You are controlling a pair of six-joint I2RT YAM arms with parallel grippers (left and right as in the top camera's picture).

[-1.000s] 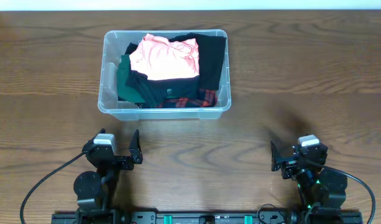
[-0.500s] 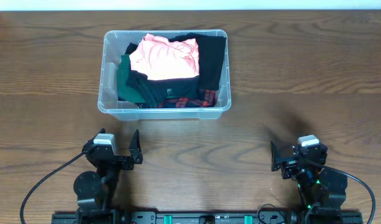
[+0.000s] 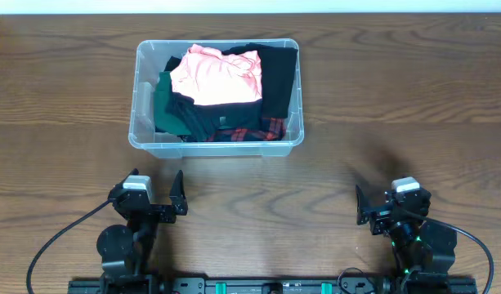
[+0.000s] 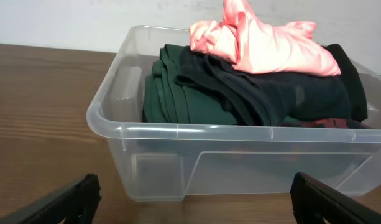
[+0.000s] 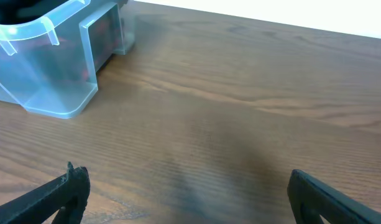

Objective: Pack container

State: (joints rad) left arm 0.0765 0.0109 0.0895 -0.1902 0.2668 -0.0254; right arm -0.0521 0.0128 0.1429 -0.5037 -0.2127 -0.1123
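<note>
The clear plastic container (image 3: 144, 139) stands on the wooden table at the back left of centre. It holds folded garments: a pink one (image 3: 217, 75) on top, a dark green one (image 3: 167, 110), black ones (image 3: 276, 77) and a red plaid one (image 3: 254, 131). In the left wrist view the container (image 4: 178, 162) is just ahead, with the pink garment (image 4: 265, 46) heaped on top. My left gripper (image 3: 158, 192) is open and empty near the front edge. My right gripper (image 3: 379, 204) is open and empty at the front right; its wrist view shows a container corner (image 5: 47, 81).
The wooden table (image 3: 397, 98) has nothing else on it. A pale wall (image 4: 66, 18) rises behind the table's far edge. The arm bases and cables sit at the front edge.
</note>
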